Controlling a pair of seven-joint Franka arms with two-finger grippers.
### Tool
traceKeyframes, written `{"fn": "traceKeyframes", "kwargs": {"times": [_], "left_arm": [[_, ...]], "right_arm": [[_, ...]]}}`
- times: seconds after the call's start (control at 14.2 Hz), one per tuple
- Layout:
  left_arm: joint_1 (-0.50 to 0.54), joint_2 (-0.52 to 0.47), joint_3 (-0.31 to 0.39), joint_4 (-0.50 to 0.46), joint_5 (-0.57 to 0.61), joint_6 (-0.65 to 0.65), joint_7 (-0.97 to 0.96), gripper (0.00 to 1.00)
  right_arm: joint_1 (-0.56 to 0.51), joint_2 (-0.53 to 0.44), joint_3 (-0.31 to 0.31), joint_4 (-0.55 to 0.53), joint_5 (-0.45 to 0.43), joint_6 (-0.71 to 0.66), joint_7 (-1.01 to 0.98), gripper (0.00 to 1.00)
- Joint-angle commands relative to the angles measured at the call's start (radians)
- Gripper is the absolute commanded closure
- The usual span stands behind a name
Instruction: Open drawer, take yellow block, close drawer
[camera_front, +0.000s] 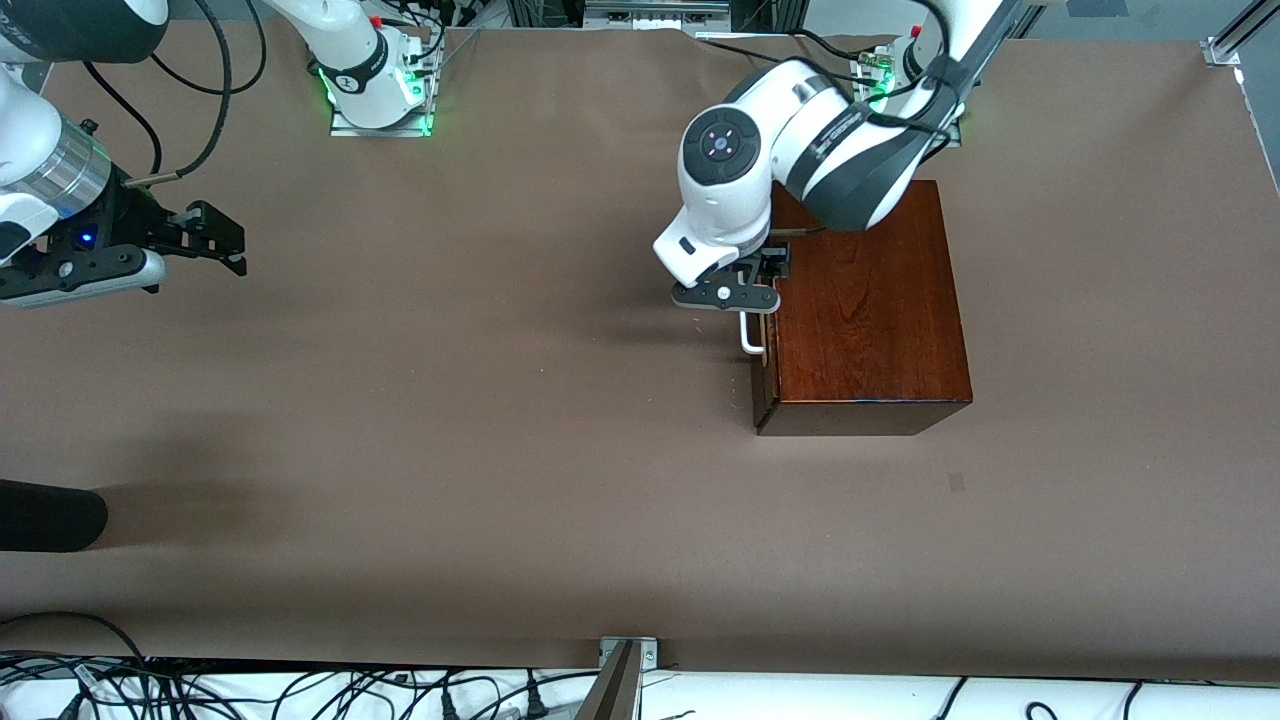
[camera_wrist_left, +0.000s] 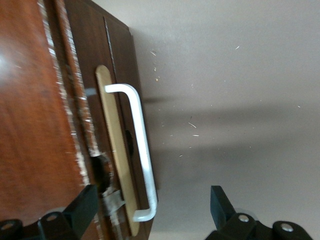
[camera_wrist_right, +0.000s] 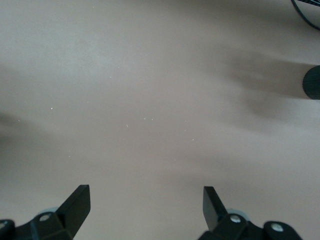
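The glossy mahogany box (camera_front: 870, 300) stands toward the left arm's end of the table. Its drawer (camera_front: 764, 385) has a dark front and a white bar handle (camera_front: 750, 335) that faces the right arm's end. It sits in or almost in the box, with a thin pale wood strip (camera_wrist_left: 117, 160) showing by the front (camera_wrist_left: 120, 65). My left gripper (camera_front: 755, 290) is open over the handle (camera_wrist_left: 142, 150). One finger (camera_wrist_left: 82, 205) is over the box edge and the other (camera_wrist_left: 220, 202) is over the table, so the gripper (camera_wrist_left: 152, 205) straddles the handle without touching it. The yellow block is out of view. My right gripper (camera_front: 232, 245) waits open and empty (camera_wrist_right: 147, 205) above bare table.
A black rounded object (camera_front: 50, 515) pokes in at the right arm's end, nearer the front camera; it also shows in the right wrist view (camera_wrist_right: 312, 82). Cables (camera_front: 300, 690) lie along the table's near edge. The brown table surface (camera_front: 450, 400) spreads in front of the drawer.
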Motion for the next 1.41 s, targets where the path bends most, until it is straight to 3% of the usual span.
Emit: {"fn": "traceKeyframes", "kwargs": {"times": [0.0, 1.34], "left_arm": [[-0.017, 0.013, 0.0, -0.03, 0.085, 0.025, -0.044, 0.0], [-0.069, 0.12, 0.0, -0.046, 0.183, 0.176, -0.182, 0.0]], "right_arm": [[-0.008, 0.006, 0.007, 0.018, 0.005, -0.004, 0.004, 0.0], [-0.008, 0.006, 0.005, 0.018, 0.005, -0.004, 0.004, 0.0]]}}
